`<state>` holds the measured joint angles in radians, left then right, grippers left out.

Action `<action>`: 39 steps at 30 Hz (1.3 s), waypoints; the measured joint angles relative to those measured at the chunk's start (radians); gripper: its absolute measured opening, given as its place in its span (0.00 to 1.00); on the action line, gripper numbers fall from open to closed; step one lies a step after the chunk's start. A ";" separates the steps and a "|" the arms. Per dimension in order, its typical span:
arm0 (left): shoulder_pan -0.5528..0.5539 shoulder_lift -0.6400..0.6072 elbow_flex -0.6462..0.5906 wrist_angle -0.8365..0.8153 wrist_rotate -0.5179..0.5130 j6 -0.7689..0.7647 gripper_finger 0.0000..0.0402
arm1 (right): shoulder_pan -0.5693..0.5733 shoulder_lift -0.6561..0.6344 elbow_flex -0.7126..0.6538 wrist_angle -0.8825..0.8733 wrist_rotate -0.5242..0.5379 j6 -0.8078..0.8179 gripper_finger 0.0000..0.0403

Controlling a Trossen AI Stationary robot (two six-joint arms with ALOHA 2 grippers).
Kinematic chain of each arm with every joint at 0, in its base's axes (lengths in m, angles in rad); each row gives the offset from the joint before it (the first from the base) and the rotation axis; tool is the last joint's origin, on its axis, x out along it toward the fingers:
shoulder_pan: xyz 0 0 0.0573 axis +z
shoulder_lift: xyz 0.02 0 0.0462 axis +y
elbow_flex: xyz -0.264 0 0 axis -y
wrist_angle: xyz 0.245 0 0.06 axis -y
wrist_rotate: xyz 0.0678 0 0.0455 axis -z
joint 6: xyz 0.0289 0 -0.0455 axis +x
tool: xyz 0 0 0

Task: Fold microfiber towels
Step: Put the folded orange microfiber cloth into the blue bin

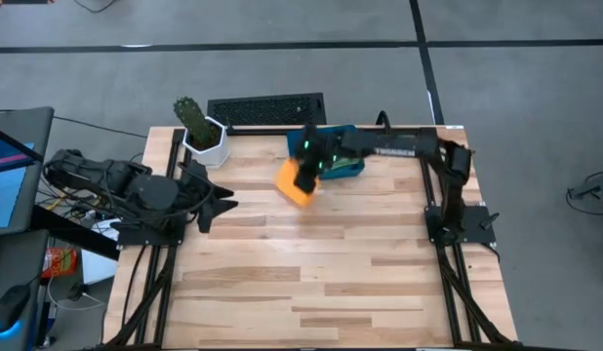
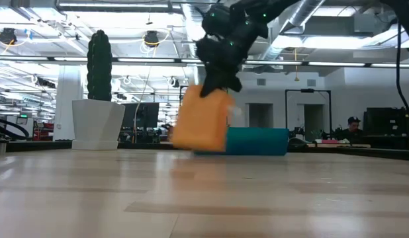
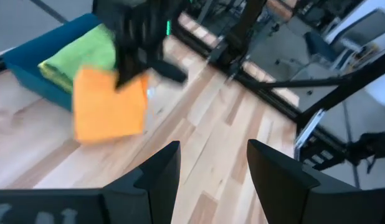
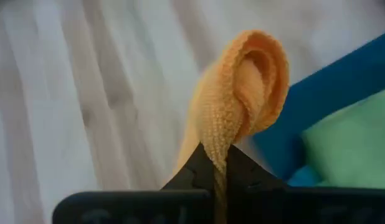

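Above the far middle of the table (image 1: 311, 273), the right gripper (image 4: 215, 163) is clenched on the top fold of the orange towel (image 2: 201, 120), which hangs with its long axis vertical, its lower edge blurred. Just right of it the dark-blue tray (image 1: 348, 168) holds a green towel (image 3: 86, 50); anything beneath is hidden. At the left edge the left gripper (image 3: 208, 163) waits, fingers parted, holding nothing.

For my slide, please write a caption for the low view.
Right gripper lifts the orange towel off the table, in front of the blue tray.
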<state>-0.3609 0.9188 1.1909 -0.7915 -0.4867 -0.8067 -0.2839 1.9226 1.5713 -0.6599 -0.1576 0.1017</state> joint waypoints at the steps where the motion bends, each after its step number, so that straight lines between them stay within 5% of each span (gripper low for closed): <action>1: 0.000 -0.003 -0.001 -0.020 0.001 -0.004 0.44 | -0.029 -0.005 0.016 0.004 -0.004 0.016 0.06; 12: 0.000 -0.019 -0.001 -0.049 0.007 -0.027 0.44 | -0.301 -0.004 0.052 -0.042 0.000 0.135 0.06; 29: 0.000 -0.018 -0.001 -0.049 -0.072 -0.029 0.44 | -0.343 -0.005 -0.042 -0.128 0.088 0.281 0.06; 39: 0.000 -0.018 -0.001 -0.049 -0.075 -0.036 0.44 | -0.342 -0.010 -0.058 -0.210 0.142 0.309 0.49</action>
<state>-0.3607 0.9012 1.1900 -0.8406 -0.5621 -0.8428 -0.6259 1.9124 1.5135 -0.8702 -0.0159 0.4107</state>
